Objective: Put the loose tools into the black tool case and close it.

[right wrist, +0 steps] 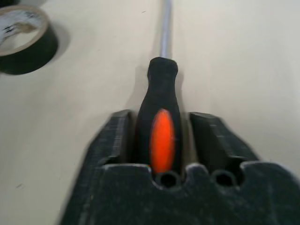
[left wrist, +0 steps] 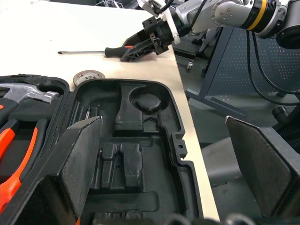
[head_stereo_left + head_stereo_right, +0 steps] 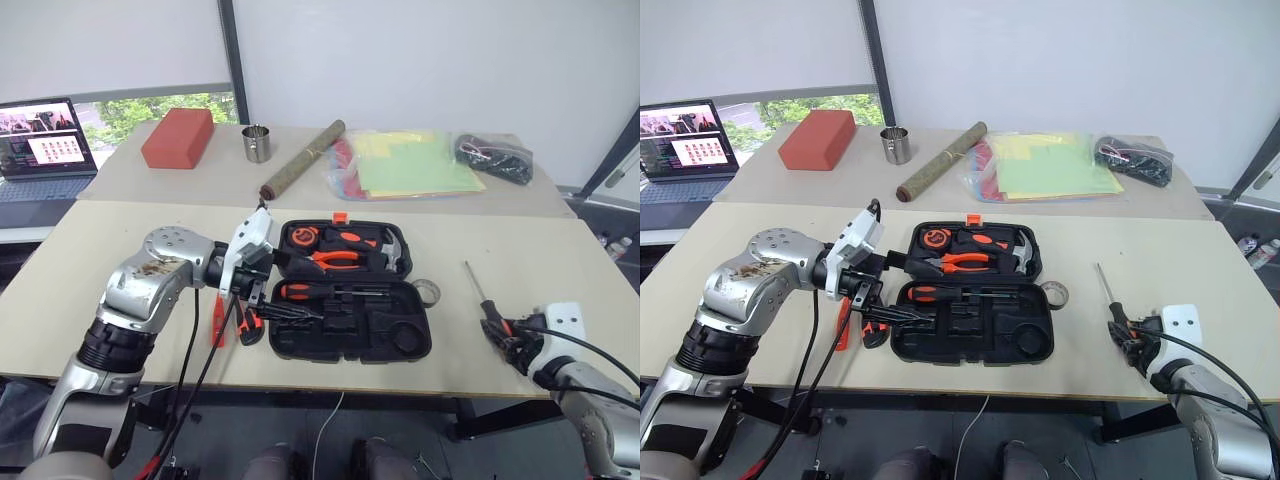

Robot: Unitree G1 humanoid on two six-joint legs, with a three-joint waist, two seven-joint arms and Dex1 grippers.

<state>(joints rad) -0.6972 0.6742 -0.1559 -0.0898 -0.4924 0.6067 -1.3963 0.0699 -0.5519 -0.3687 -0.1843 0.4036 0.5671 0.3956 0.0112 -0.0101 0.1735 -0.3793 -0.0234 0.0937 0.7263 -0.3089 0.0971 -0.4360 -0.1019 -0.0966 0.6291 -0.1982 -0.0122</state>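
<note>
Our right hand (image 1: 164, 140) gripped the screwdriver (image 1: 161, 126) on the table (image 3: 560, 300) — left hand (image 2: 164, 164) open over the case (image 3: 350, 330); an off-centre pinch might let it slip.

screwdrivers: 2 (image 3: 488, 305) (image 3: 305, 292) | open tool case: 1 (image 3: 345, 290) | pliers: 1 (image 3: 345, 258) | hammer: 1 (image 3: 395, 245) | tape roll: 1 (image 3: 427, 292) | red block: 1 (image 3: 178, 137) | metal cup: 1 (image 3: 257, 143) | laptop: 1 (image 3: 42, 150)
</note>
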